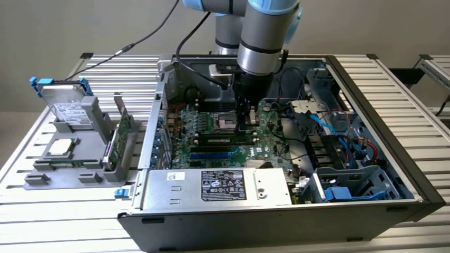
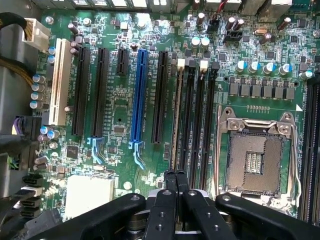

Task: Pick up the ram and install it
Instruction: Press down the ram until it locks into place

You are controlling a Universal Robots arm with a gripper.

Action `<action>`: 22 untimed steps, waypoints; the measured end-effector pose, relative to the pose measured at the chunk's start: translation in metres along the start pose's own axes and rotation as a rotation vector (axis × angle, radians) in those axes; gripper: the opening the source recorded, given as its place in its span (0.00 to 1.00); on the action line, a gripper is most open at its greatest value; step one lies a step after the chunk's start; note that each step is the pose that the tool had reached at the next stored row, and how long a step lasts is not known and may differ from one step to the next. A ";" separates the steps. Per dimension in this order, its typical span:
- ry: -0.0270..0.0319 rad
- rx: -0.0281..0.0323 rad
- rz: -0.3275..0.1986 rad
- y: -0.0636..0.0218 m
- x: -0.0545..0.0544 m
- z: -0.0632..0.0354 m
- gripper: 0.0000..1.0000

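Gripper [image 1: 244, 124] clenched, fingers [image 2: 170, 181] pressed together, nothing visibly clamped between them. It sits low inside the open PC case [image 1: 393, 132], just above the motherboard [image 1: 204, 126].

In the wrist view the closed tips [image 2: 176, 176] sit right at the near end of the bank of black memory slots [image 2: 202, 120]. The slot directly ahead of the tips holds a thin pale-edged strip running its full length. This reads as the ram [image 2: 175, 120], seen edge-on and standing in the slot. Cannot tell if the tips touch it or if it is fully seated. The neighbouring memory slots, on the gripper's socket side, look unfilled, with black and white latches [image 2: 203, 64] at their far ends.

The empty CPU socket [image 2: 255, 160], with its metal frame, is just beside the gripper, past the memory slots. On the other side of the gripper are black expansion slots, then the long blue slot [image 2: 138, 95], then the white slot [image 2: 61, 82] furthest off.

Exterior view: the power supply [image 1: 218, 187] with its label lies in the case, nearer the camera than the gripper. A grey parts tray [image 1: 42, 179] sits outside the case, well apart from the gripper toward the exterior view's left. It holds a hard drive [image 1: 67, 108] upright, a square silver processor [image 1: 60, 148] lying flat, and a green card with bracket [image 1: 123, 129] standing on edge. A narrow green strip [image 1: 70, 161] is in the tray's front groove; cannot tell what it is.
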State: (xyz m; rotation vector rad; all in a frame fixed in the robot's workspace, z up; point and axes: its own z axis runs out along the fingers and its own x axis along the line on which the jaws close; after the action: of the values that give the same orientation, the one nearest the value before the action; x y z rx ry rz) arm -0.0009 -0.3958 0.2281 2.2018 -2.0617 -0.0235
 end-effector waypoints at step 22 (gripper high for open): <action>0.0005 -0.0001 0.000 0.0257 -0.002 0.0050 0.10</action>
State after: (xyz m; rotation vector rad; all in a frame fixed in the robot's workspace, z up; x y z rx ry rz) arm -0.0271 -0.3959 0.2256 2.2015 -2.0613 -0.0231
